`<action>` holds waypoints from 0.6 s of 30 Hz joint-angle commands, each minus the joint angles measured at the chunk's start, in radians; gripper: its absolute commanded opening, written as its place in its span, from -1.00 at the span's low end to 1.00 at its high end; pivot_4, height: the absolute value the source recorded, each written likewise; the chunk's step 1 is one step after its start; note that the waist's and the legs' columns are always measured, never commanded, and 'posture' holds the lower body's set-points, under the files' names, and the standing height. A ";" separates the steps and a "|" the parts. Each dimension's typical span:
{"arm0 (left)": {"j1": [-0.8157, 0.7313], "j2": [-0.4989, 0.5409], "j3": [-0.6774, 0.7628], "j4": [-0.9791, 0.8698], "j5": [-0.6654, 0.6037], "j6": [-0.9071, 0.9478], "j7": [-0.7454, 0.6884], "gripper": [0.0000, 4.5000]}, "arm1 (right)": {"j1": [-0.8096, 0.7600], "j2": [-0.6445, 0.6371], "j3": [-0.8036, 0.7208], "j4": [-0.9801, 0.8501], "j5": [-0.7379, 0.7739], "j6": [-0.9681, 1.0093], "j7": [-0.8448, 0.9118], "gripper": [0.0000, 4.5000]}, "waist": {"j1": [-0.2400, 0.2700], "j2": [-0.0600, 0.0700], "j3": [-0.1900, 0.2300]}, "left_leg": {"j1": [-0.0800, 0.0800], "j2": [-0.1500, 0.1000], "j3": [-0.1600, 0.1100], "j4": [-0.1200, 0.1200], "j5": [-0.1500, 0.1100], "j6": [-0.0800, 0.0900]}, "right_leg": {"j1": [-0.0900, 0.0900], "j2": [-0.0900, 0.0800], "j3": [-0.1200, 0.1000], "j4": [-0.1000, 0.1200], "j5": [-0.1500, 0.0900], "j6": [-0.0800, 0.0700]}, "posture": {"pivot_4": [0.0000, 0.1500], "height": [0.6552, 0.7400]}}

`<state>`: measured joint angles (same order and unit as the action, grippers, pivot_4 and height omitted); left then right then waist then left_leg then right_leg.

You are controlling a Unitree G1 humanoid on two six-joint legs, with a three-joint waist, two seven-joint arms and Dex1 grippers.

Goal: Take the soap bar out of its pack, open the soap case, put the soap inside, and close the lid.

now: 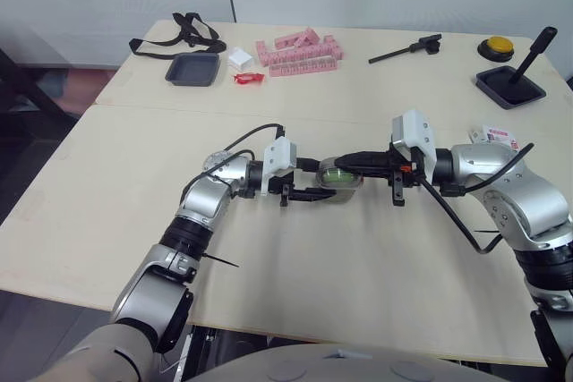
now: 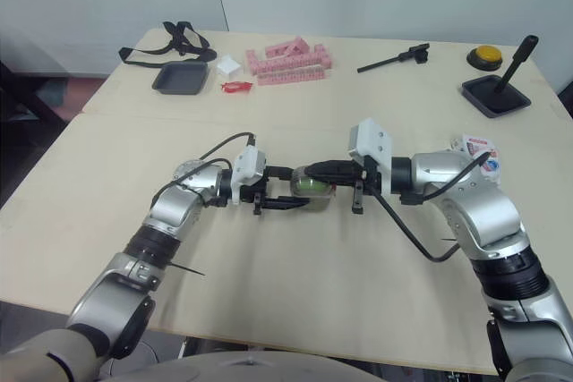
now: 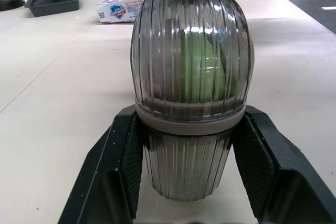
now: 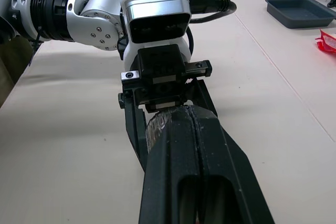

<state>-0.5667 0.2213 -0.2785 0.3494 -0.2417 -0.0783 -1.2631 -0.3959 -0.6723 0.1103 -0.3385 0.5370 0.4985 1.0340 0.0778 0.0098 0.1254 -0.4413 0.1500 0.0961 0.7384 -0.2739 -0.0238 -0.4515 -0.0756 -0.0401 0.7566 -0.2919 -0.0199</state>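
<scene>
Found the left jaws pinching the soap case [image 3: 191, 103] by its lower half, one black finger [image 3: 113, 177] against each ribbed side, just below the pale band joining lid to base. Saw the case upright between the two arms, base down and lid up; could not tell whether resting on the bench [image 1: 295, 257] or held just above it. Made out the green soap bar [image 3: 202, 64] inside, behind the translucent grey lid, with the lid seated on the base. Found the right jaws pressed together, both fingers [image 4: 173, 171] meeting along one seam, tips reaching over the top of the lid, above the left jaws' grip. Noted the soap pack [image 1: 498, 138], white with blue and red print, lying flat on the bench behind the right jaws, beside that forearm and well apart from the case. Spotted, far beyond both jaws along the bench's back edge, a dark tray [image 1: 192, 69], a black strap [image 1: 179, 33], a cluster of pink pieces [image 1: 300, 53], a black tool [image 1: 407, 49] and a yellow button [image 1: 495, 46].
</scene>
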 commanded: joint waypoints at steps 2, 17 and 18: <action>-0.002 0.005 0.011 -0.025 -0.006 -0.003 0.008 -0.13 | 0.018 -0.004 0.052 0.045 -0.057 0.004 0.001 -0.99 | 0.000 0.000 0.000 | 0.001 0.000 0.000 0.000 0.000 0.000 | 0.001 0.000 0.000 0.000 0.000 0.000 | 1.00 0.31; -0.005 0.005 0.033 -0.045 -0.036 0.077 0.024 -0.13 | 0.002 0.000 -0.103 0.094 0.051 0.036 -0.031 -0.76 | 0.001 0.000 0.000 | 0.001 0.000 0.000 0.000 0.000 0.000 | 0.002 0.000 0.000 0.000 0.000 0.000 | 1.00 0.31; -0.005 0.011 0.027 -0.045 -0.031 0.076 0.019 -0.13 | 0.004 -0.011 -0.115 0.094 0.038 0.021 -0.030 -0.63 | 0.000 0.000 0.000 | 0.001 0.000 0.000 0.000 0.000 0.000 | 0.001 0.000 0.000 0.000 0.000 0.000 | 1.00 0.31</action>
<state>-0.5659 0.2183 -0.2729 0.3356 -0.2650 -0.0034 -1.2430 -0.3911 -0.6622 0.0300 -0.2377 0.5727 0.5226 1.0051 0.0783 0.0094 0.1250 -0.4412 0.1500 0.0962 0.7388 -0.2739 -0.0237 -0.4507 -0.0758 -0.0402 0.7563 -0.2920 -0.0201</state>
